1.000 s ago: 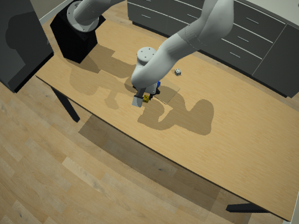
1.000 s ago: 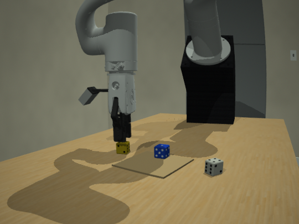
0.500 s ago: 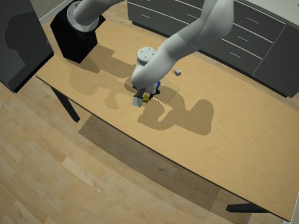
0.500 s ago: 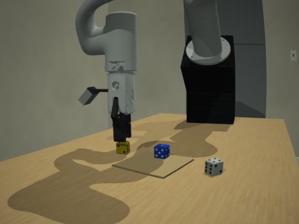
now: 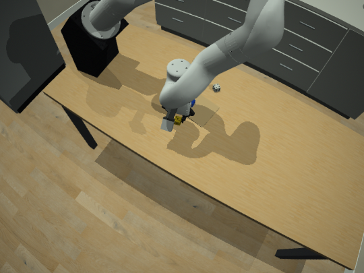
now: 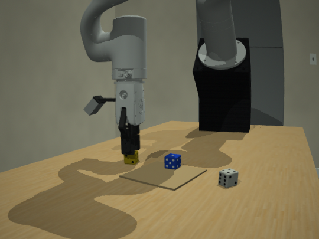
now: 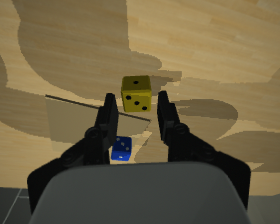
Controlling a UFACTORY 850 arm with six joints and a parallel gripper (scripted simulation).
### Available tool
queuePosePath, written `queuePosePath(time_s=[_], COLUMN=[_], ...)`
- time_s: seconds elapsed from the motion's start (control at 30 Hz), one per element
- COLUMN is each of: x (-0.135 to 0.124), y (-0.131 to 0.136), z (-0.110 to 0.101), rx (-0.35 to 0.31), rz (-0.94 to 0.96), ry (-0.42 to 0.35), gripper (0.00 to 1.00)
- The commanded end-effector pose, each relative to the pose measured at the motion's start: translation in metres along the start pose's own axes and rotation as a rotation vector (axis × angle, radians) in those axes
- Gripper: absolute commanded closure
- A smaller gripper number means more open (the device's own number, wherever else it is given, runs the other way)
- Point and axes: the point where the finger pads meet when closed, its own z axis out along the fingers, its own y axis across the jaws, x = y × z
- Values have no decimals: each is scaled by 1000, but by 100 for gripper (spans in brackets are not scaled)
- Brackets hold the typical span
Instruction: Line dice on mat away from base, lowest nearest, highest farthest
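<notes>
The yellow die (image 5: 177, 120) (image 6: 130, 158) (image 7: 136, 94) lies flat on the table beside the mat, its top seeming to show three. My gripper (image 6: 130, 151) (image 7: 137, 102) is partly open over it, with a gap on both sides of the die in the wrist view. The blue die (image 5: 193, 102) (image 6: 172, 161) (image 7: 121, 148) lies on the mat (image 5: 206, 114) (image 6: 174, 183) (image 7: 65, 120) near its base-side edge, with one dot on top. The white die (image 5: 216, 87) (image 6: 228, 178) lies on the table on the mat's other side, with five on top.
The black base pedestal (image 5: 91, 52) (image 6: 224, 102) stands at the table's end. The arm covers part of the mat in the top view. Drawer cabinets (image 5: 209, 19) line the table's far side. Arm shadows cross the table and mat.
</notes>
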Motion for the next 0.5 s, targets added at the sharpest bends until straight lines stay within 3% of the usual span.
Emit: queuePosePath(time_s=[0.0,0.47], x=[0,0], y=[0,0], z=[5,26], rx=[1,1], rz=[0,0], ry=[1,1], gripper=[53,53])
